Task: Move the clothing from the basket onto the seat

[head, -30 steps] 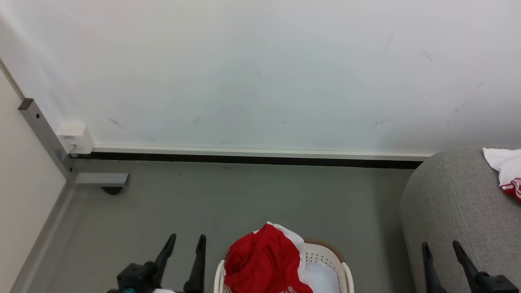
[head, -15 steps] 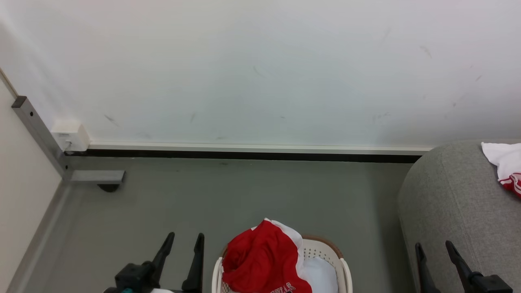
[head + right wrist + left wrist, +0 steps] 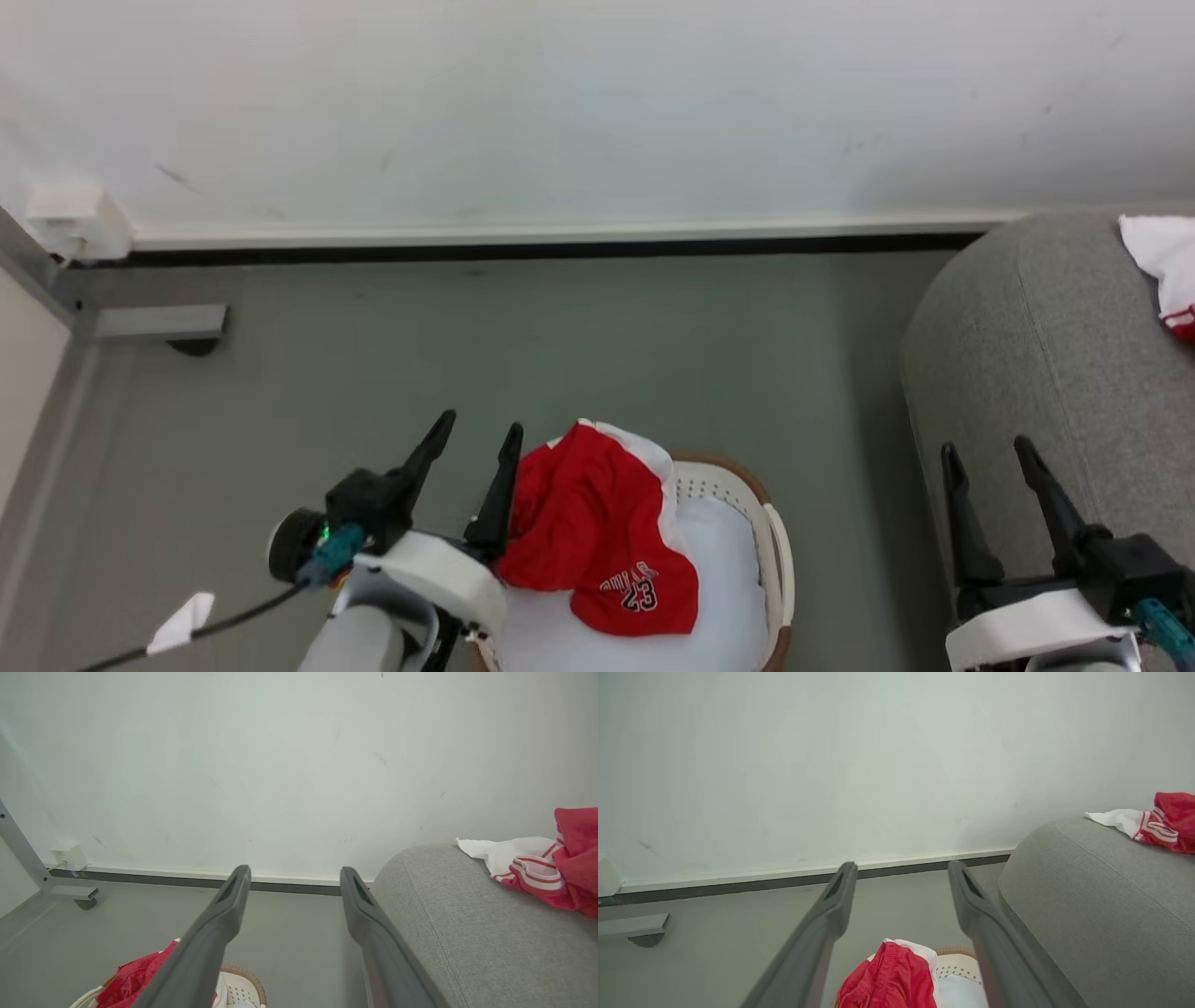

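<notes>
Head view, nearest first. At lower left, left gripper [image 3: 480, 425], fingers parted with nothing between them, poised just beside the basket's left edge; contact with the cloth impossible to tell. At lower right, right gripper [image 3: 985, 446], likewise spread and empty, in front of the seat's near flank.

Between them, bottom centre, cream basket [image 3: 771, 523] with a brown rim, standing on grey floor [image 3: 560, 355]. Heaped inside, the clothing [image 3: 597, 523]: crumpled red fabric with white edging and printed lettering, rising above the rim on the left, white fabric [image 3: 728, 560] spread beneath.

To the right, near the basket but apart from it, the large grey seat [image 3: 1027, 345] with rounded edges. Farther back on its top, a second garment [image 3: 1162, 257], white and red. Beyond, dark skirting [image 3: 560, 250] and pale wall [image 3: 560, 93].

Left wrist view: looks along the open fingers toward the wall, red heap low between them, seat at right.

Seemingly the reach for the next piece, with the basket still loaded. Probably calls for lowering the left gripper onto the raised red fold, pinching a good bunch, lifting clear of the rim, then carrying it right onto the seat.
</notes>
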